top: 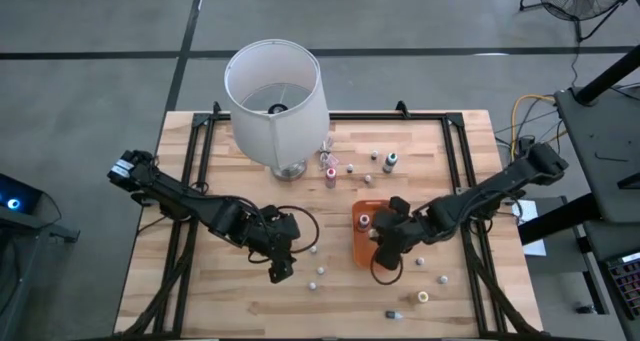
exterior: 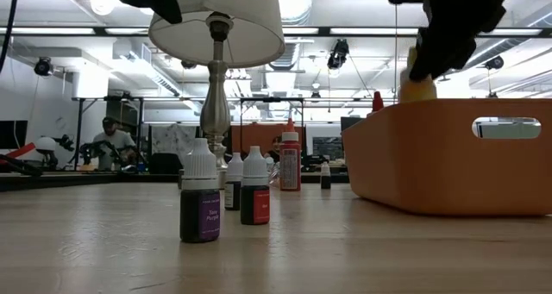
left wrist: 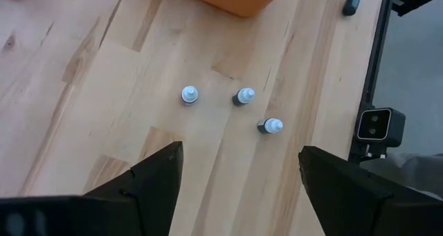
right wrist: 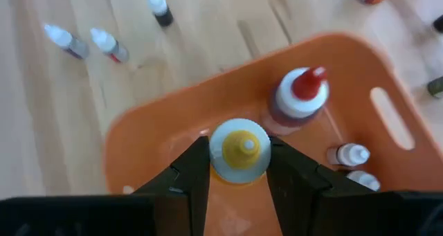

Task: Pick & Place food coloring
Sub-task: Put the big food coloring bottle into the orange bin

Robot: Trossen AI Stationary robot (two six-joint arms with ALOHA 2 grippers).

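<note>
Over tray [right wrist: 159, 135], right gripper [right wrist: 239, 168] clamped on yellow-capped bottle [right wrist: 239, 147]: placing step; next, lower, release. Left gripper [left wrist: 239, 168], jaws apart, hovers at table's seven o'clock.

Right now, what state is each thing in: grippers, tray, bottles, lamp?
Right gripper: shut on yellow-capped bottle, over the tray.
Left gripper: open, empty, above three loose bottles.
Tray: upright, holding red-tipped bottle and two small ones.
Purple bottle: upright, capped.
Lamp: upright.
</note>
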